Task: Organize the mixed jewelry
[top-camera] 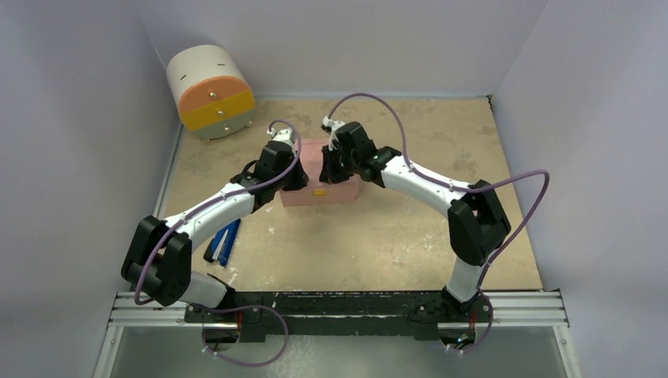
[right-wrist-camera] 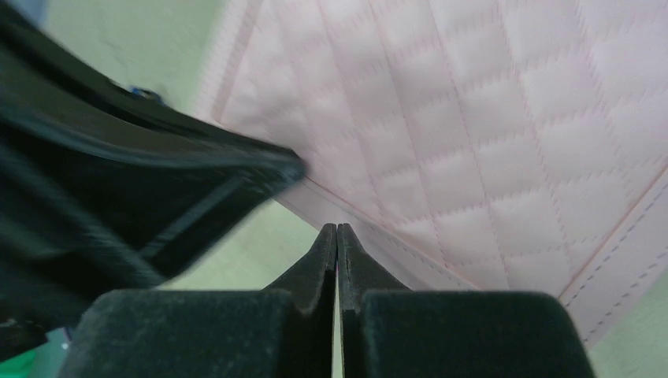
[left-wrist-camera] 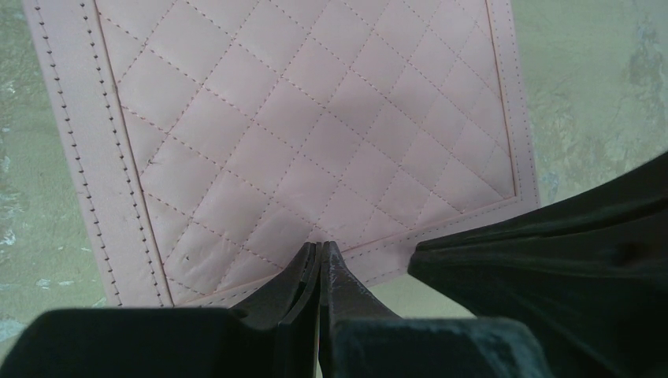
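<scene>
No jewelry shows in any view. The pink quilted box (top-camera: 319, 189) stands closed in the middle of the table. Its quilted lid fills the left wrist view (left-wrist-camera: 299, 118) and the right wrist view (right-wrist-camera: 488, 134). My left gripper (left-wrist-camera: 321, 248) is shut and empty, its tips over the lid's stitched edge at the box's left side (top-camera: 293, 175). My right gripper (right-wrist-camera: 337, 230) is shut and empty, its tips at the lid's edge near the box's middle. The other arm shows as a dark shape in each wrist view.
A round white chest with orange, yellow and pale drawers (top-camera: 211, 93) stands at the back left corner. A blue-handled tool (top-camera: 224, 241) lies near the left arm's base. Grey walls close in the table on three sides.
</scene>
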You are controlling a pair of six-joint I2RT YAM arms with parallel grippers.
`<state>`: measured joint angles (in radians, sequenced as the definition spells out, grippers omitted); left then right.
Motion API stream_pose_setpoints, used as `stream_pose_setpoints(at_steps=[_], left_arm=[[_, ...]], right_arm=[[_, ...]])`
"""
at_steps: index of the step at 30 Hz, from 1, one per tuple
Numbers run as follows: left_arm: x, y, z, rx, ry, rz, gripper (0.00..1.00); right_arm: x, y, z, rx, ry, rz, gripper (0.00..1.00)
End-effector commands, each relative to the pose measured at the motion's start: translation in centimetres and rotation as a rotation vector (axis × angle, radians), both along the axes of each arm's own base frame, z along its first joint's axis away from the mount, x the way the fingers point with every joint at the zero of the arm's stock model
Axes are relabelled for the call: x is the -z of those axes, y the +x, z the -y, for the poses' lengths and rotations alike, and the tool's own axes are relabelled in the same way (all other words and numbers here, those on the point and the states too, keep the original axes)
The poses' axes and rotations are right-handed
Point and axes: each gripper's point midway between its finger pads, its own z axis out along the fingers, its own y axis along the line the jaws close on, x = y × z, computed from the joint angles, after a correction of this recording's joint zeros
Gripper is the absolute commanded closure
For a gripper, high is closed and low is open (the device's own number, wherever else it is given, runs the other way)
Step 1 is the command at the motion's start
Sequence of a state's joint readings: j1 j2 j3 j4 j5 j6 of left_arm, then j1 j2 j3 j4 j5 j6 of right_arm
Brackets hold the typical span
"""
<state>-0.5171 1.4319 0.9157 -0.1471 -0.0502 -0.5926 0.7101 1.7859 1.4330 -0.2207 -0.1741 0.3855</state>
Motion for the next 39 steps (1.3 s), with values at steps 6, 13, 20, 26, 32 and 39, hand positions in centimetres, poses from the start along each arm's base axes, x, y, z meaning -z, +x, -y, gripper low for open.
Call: stream_pose_setpoints(at_steps=[6,13,20,26,32,39], left_arm=[[5.3,-3.8,-2.4,-0.007,0.117,-0.192,1.0],[5.0,-3.6,-2.2,-0.004,0.106,-0.188,1.0],[2.3,-3.1,-1.7,0.006,0.069,-0.137,1.0],[-1.3,-2.1,-1.7,0.0,0.076,-0.083,1.0],[-6.5,-0.8,-2.8,-0.038,0.109,0.024,0.8],[-12.9,0.1,-4.5,-0.081,0.159,0.154,0.61]], right_arm=[[9.3,-4.2,2.8,0.072,-0.089,-0.154,1.0],[6.6,-3.1,2.4,0.065,-0.085,-0.096,1.0],[4.1,-2.3,1.8,0.055,-0.06,-0.052,1.0],[1.6,-2.4,1.5,0.039,-0.033,-0.036,1.0],[-1.1,-1.1,3.4,0.095,-0.084,0.067,0.75],[-3.6,0.4,7.8,0.194,-0.131,0.142,0.42]])
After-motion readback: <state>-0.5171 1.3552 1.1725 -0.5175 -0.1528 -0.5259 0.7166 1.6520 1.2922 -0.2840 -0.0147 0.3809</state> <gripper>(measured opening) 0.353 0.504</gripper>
